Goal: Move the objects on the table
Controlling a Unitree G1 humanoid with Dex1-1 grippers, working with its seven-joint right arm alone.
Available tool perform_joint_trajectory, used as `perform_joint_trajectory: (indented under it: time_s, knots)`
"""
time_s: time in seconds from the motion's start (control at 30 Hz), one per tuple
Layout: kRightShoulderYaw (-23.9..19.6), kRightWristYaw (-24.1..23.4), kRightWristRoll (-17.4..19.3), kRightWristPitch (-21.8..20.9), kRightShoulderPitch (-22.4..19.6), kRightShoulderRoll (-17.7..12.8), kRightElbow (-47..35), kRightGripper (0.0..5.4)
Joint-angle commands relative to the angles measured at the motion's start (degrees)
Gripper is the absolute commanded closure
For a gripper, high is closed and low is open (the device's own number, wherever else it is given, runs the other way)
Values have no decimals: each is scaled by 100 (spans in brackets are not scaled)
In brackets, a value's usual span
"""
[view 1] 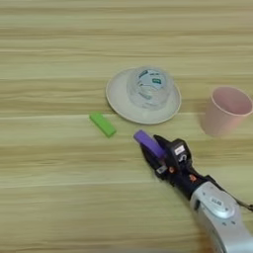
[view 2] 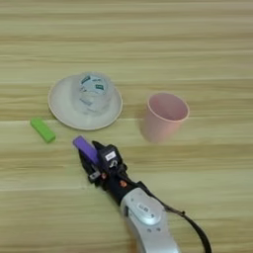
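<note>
Tabletop (view 1: pixel 49 197) of light wood with lengthwise grain fills both views, and we see five things on or over it. Our right arm (view 1: pixel 222 217) comes in from the bottom right corner, silver forearm leading to the black pincer (view 1: pixel 150 150), which is closing around the purple bar (view 1: pixel 148 142): one finger (view 1: pixel 168 144) runs along the bar's right side, the other (view 1: pixel 148 159) lies at its lower left. The bar points up and to the left (whether it rests on the wood or is lifted clear, we cannot tell). The green bar (view 1: pixel 102 123) lies flat and free, to the left of the purple one and apart from it, slanted the same way, near the middle of the tabletop. Just beyond both bars sits a cream plate (view 1: pixel 118 101), with a clear round container (view 1: pixel 149 87) standing on it, a teal-marked label showing through its top. A pink cup (view 2: pixel 164 117) stands upright toward the right edge, apart from the plate and beyond the arm.
</note>
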Motion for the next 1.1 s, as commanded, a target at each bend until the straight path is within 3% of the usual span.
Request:
perform_joint_trajectory:
  time_s: [0.03,0.37,0.77,0.97,1.1]
  knots:
    - [10,-117,-111,25,-12,-58,108,382]
    - [17,-121,-50,17,12,-56,-54,399]
    - [-353,-155,159,554,357,-271,-2169,399]
    - [-1059,-289,563,974,139,-381,-3199,399]
    - [-1783,-387,859,1231,0,-560,-3560,399]
